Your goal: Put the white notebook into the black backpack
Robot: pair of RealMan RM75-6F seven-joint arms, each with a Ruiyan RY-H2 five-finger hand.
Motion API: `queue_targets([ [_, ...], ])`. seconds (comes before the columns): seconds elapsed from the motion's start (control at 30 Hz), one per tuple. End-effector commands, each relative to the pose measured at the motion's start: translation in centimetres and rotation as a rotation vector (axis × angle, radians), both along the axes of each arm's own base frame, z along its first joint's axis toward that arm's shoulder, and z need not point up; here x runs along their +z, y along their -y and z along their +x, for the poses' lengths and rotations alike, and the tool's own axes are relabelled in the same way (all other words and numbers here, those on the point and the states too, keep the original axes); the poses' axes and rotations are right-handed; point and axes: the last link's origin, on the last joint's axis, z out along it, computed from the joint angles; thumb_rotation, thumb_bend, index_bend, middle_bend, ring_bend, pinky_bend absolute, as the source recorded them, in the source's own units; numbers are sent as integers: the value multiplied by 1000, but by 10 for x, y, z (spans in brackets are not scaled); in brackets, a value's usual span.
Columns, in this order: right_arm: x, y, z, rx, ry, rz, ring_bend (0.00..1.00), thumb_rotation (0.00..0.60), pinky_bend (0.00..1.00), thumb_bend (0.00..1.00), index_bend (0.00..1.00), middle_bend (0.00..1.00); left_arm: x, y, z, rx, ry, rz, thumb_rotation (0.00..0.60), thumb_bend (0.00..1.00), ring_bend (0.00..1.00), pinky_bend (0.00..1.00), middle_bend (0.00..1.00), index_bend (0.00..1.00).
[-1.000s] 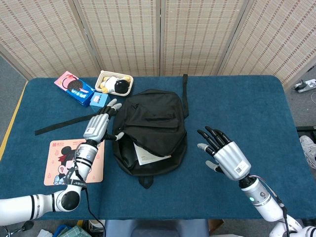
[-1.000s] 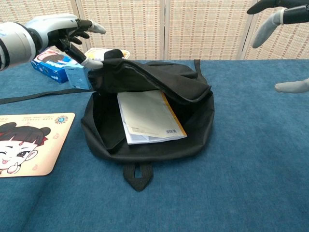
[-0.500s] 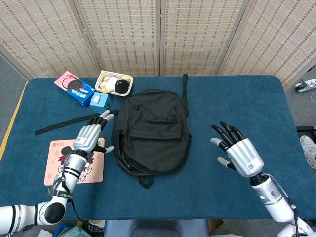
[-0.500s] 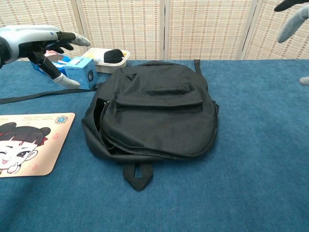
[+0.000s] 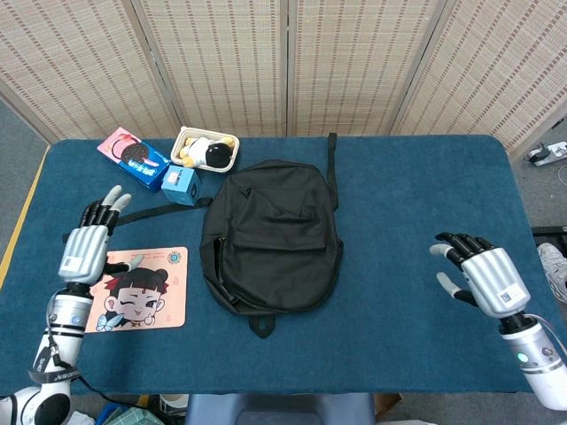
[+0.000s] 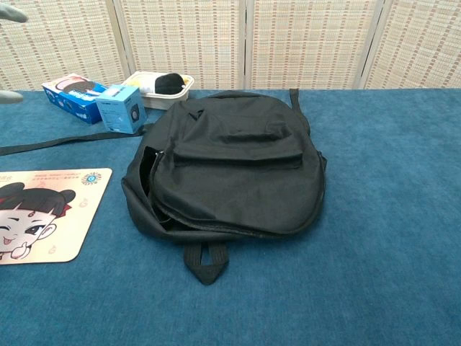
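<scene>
The black backpack [image 5: 270, 235] lies flat in the middle of the blue table, its flap down over the opening; the chest view shows the same backpack [image 6: 227, 169] with only a dark slit along its front edge. The white notebook is hidden from both views. My left hand [image 5: 89, 248] hovers far to the left over the table, fingers spread, holding nothing. My right hand [image 5: 483, 276] hangs far to the right near the table's front edge, fingers apart and empty. Only grey fingertips [image 6: 9, 14] of the left hand show at the chest view's top left corner.
A cartoon mouse pad [image 5: 133, 299] lies front left. At the back left stand a pink cookie box [image 5: 131, 157], a small blue box [image 5: 180, 183] and a white tray [image 5: 205, 150] with a plush toy. A backpack strap [image 5: 115, 221] trails left across the table.
The left hand let go of the backpack flap, which dropped shut over the notebook, then drew far left. The right hand pulled back to the right.
</scene>
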Motion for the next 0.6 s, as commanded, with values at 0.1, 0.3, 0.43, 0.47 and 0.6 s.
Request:
queue_targets([
  [0.1,16,-18,-21,-74,2,-37,364,600,468,347,421,366,18,30,-39,44,-65,56,600,177,0,0,0,114],
  [0.3,26,-37,-35,-141,35,-65,366,600,468,364,447,381,24,62,-57,49,-78,119,600,177,0,0,0,145],
  [0.43,32,-49,-45,-187,62,-69,366,600,468,365,448,381,29,86,-66,62,-118,152,600,177,0,0,0,146],
  [0.47,33,-52,-47,-196,63,-69,366,600,468,365,448,381,30,91,-67,64,-129,159,600,177,0,0,0,146],
  [0.6,36,-60,-50,-216,74,-67,366,600,468,364,448,381,33,108,-71,72,-162,160,600,177,0,0,0,153],
])
